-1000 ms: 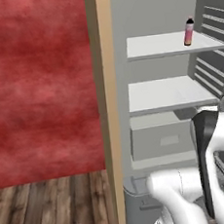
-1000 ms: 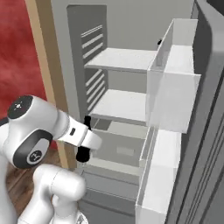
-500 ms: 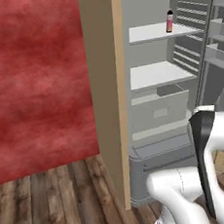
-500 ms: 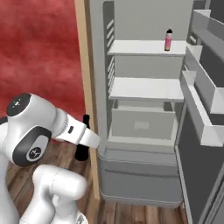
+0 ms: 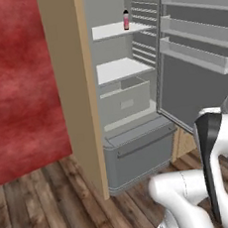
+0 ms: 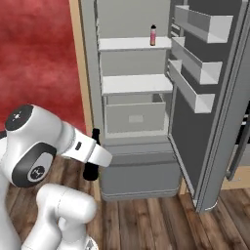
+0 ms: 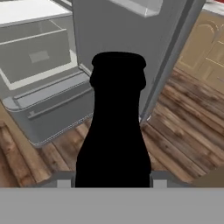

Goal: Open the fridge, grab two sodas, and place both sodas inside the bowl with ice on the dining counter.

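Jaws are pinching the dark cola-coloured bottle [image 7: 114,127] around the middle of its body, so swinging past the open grey metallic fridge [image 6: 146,117] door could tip it loose.

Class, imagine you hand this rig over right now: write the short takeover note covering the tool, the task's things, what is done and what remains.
Tool: shut on the dark soda bottle, carried low in front of the fridge.
Fridge: door swung wide open, white shelves bare apart from one bottle.
Pink soda: upright on the top shelf, towards its right end.
Bowl with ice and dining counter: not in these views.
Done: fridge opened, first soda grabbed.
Left: carry the dark soda to the bowl, come back for the pink one, place it there too.
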Tool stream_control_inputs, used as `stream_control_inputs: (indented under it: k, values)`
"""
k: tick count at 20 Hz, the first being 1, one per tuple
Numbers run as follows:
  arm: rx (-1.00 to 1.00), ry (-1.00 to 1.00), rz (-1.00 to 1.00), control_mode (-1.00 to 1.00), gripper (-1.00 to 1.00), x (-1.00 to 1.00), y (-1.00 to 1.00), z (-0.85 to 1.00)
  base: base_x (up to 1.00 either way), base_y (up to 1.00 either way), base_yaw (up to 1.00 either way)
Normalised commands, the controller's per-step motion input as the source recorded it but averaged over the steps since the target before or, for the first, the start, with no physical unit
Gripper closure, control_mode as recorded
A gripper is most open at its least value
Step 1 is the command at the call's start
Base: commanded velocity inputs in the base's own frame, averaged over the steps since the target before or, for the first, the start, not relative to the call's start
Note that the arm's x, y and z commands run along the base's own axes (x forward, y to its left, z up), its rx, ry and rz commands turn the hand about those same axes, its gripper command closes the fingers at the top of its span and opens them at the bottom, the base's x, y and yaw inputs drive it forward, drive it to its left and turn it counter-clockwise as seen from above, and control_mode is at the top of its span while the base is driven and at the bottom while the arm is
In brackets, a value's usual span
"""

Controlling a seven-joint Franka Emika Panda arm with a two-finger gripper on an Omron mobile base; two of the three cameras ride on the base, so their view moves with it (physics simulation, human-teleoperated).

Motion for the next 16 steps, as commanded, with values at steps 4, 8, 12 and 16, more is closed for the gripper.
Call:
stream_control_inputs:
  k: [4,8,12,16]
  values:
    - [0.00,0.00,0.00,1.00,1.00,0.00,0.00,0.00,-1.00,0.00,-0.40]
    - [0.00,0.00,0.00,1.00,1.00,0.00,0.00,0.00,-0.98,0.34,-0.33]
    - [0.00,0.00,0.00,1.00,1.00,0.00,0.00,0.00,-0.16,1.00,0.03]
    - [0.00,0.00,0.00,1.00,1.00,0.00,0.00,0.00,0.21,1.00,0.18]
